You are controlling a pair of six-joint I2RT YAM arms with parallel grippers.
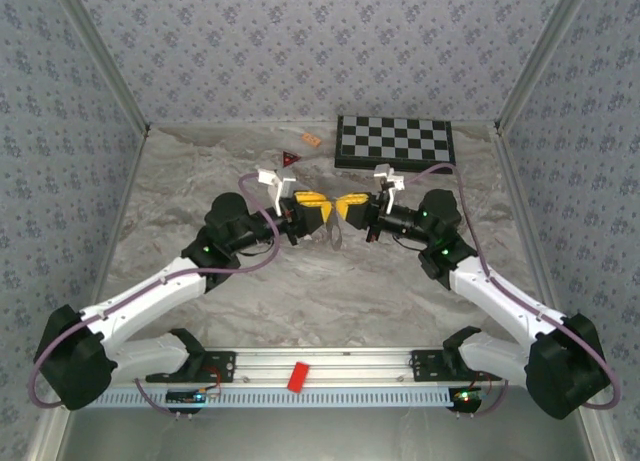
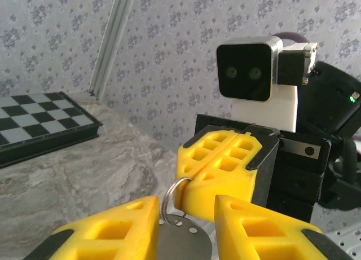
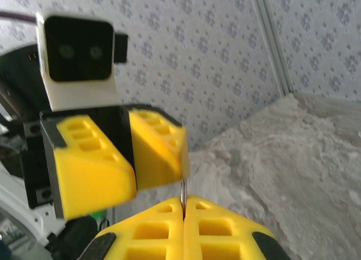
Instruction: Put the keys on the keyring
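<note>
Right gripper (image 3: 183, 205) clenched on keyring (image 2: 168, 195), held edge-on in mid-air over table (image 1: 330, 296) centre, likely to take it over from the left gripper. Left gripper (image 2: 186, 212) jaws parted around silver plate (image 2: 183, 244) at ring's 6 o'clock. Gripping or released: released.

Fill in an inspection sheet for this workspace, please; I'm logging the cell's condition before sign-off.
Surface: marble-look table.
Job's things: keyring pinched in the right tool, a silvery tag hanging from it.
Clutter: chessboard, red triangle and orange chip at the far edge; red piece on the front rail.
Grippers: left tool stands with jaws apart around the tag; right tool shut on the keyring.
Cables: purple cables loop along both arms.
Surroundings: patterned walls, metal corner posts.
</note>
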